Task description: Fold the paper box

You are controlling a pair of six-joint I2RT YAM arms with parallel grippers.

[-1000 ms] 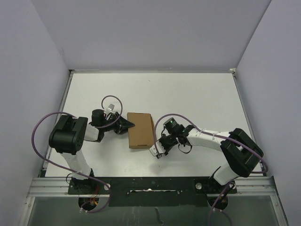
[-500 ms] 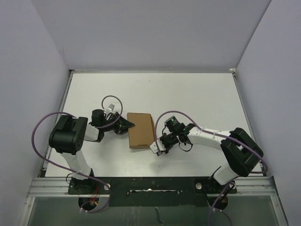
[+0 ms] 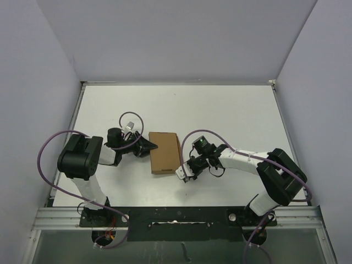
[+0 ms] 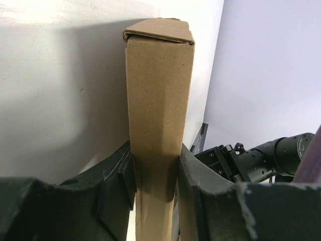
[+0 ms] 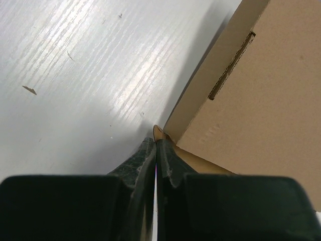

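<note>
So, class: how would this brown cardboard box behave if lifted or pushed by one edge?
Probably light: the paper box is thin, plain cardboard. Likely fairly stiff: clamped between the left jaws, it holds its shape without buckling. If laid flat on the table, it should slide rather than tip.

Left hand (image 3: 149,147) gripping, fingers part-spread; right hand (image 3: 182,175) fingers pressed together, angled down.
</note>
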